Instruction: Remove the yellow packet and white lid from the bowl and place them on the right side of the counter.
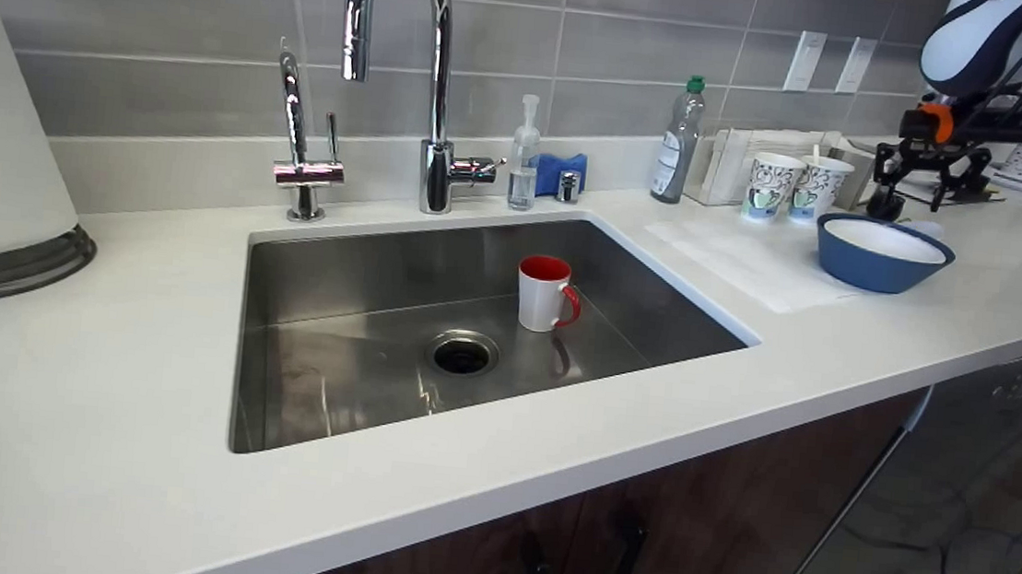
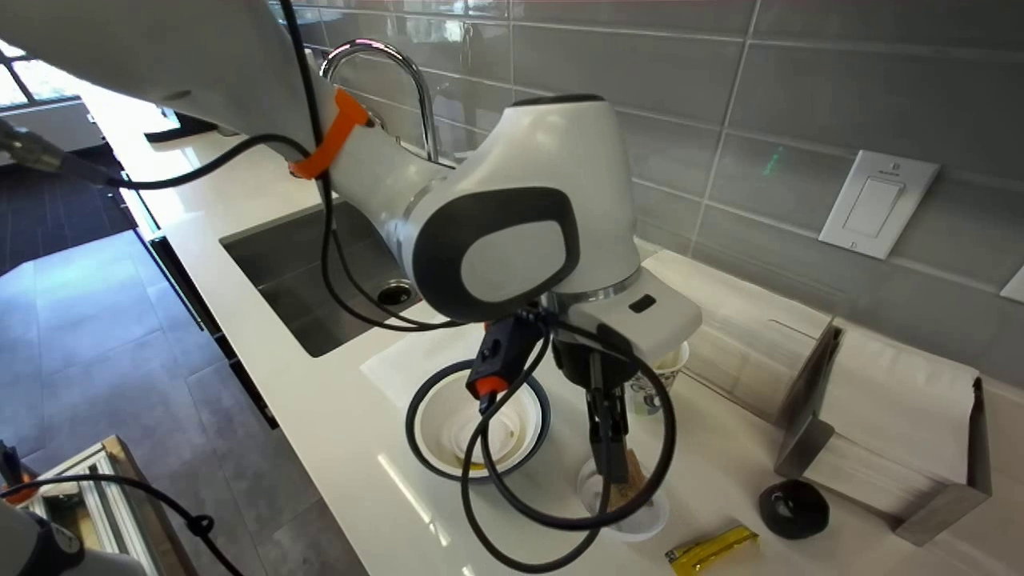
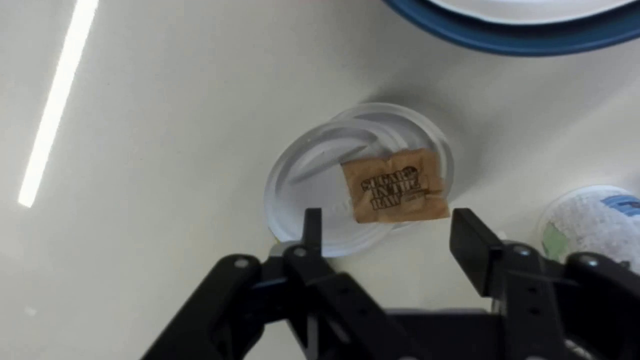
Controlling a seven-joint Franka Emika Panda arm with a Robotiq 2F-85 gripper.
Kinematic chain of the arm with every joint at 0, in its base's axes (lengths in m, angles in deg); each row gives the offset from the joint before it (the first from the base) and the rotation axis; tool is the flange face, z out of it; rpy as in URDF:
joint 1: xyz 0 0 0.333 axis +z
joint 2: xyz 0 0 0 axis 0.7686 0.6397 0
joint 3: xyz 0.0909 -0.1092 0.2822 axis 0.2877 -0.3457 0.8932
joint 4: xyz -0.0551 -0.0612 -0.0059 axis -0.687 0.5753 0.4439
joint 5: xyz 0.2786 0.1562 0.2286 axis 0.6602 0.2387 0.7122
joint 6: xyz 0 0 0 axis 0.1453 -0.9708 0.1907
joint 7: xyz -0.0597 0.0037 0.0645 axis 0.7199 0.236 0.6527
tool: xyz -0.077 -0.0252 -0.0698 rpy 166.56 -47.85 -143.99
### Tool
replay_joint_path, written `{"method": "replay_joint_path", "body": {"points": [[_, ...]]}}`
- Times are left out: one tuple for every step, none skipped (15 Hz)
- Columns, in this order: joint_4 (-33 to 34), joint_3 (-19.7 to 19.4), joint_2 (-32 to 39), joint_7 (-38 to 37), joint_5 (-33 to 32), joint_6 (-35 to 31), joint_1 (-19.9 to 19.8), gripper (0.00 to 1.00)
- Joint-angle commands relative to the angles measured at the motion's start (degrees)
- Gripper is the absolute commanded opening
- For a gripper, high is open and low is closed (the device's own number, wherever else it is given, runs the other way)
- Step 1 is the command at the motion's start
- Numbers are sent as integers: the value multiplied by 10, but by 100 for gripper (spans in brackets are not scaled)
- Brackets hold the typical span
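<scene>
Pincer (image 3: 386,225): jaws stand parted; in the wrist view the fingertips (image 3: 313,225) sit left and right of the brown sugar packet (image 3: 397,186), contact unclear.
Brown sugar packet: flat, printed face up, across the two pale lids (image 3: 320,192).
Pale lids: overlapping on the counter (image 1: 91,435) near the bowl (image 1: 883,269); which one the task means, cannot tell.
Yellow packet (image 2: 712,550): on the counter in an exterior view, right of the bowl, nearer than the lids and just left of a round black object (image 2: 794,509).
Bowl: blue, upright, right of the sink (image 1: 345,282) in an exterior view; a white dish (image 2: 428,424) sits inside, with a yellow sliver (image 2: 478,466) at its near edge, too small to identify.
Mug (image 1: 539,301): upright in the sink, white with red inside and red handle.
</scene>
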Motion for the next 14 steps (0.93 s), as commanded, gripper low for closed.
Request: {"method": "replay_joint_path", "body": {"points": [[-34,3,-54,32,54,32,12,98],[-49,8,-70,39,68,42,15,100],[-61,5,-82,26,63,42,22,100],[-77,8,-97,24,66,43,25,100],[-96,9,-113,19,61,35,29,100],[-113,13,-127,20,61,28,31,100],[-130,15,-143,17,56,23,33,100],[-143,18,-155,15,55,14,33,100],[-158,22,-170,19,53,8,32,100],[-173,25,-186,27,47,-5,29,100],[-187,28,-203,41,45,-13,26,100],[-201,32,-221,58,45,-17,23,100],[-213,35,-238,70,38,-23,20,100],[-226,38,-259,106,54,-22,19,100]]}}
